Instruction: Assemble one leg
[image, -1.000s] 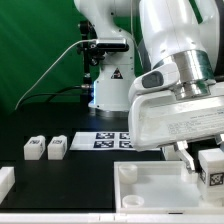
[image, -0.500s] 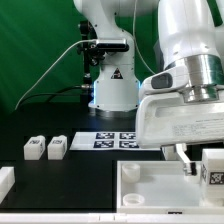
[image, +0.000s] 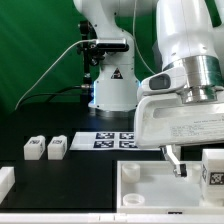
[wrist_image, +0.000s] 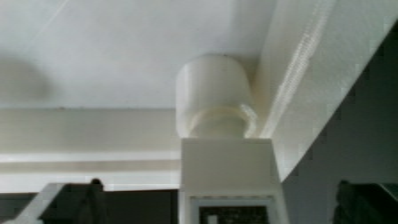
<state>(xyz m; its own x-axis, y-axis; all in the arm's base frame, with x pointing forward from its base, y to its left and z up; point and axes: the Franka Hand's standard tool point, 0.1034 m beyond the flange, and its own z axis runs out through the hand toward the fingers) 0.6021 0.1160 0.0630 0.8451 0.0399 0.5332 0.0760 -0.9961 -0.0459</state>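
A white leg (image: 212, 168) with a black-and-white marker on its face stands at the near right corner of the big white rimmed tabletop (image: 150, 178). In the wrist view the leg (wrist_image: 226, 150) runs down the middle, its round end against the tabletop's inner corner (wrist_image: 294, 70). My gripper (image: 200, 166) straddles the leg and is open. Both dark fingers (wrist_image: 75, 203) stand clear of the leg's sides, with a gap on each side. One finger (image: 177, 162) shows in the exterior view; the other is out of frame.
Two more white legs (image: 33, 148) (image: 57, 148) stand side by side on the black table at the exterior view's left. The marker board (image: 112, 140) lies behind the tabletop. A white part (image: 5, 181) sits at the left edge. The robot base (image: 110, 85) stands behind.
The jaws have spread apart and let go of the leg. The visible finger has moved toward the exterior view's left. The leg stays in the tabletop's corner.
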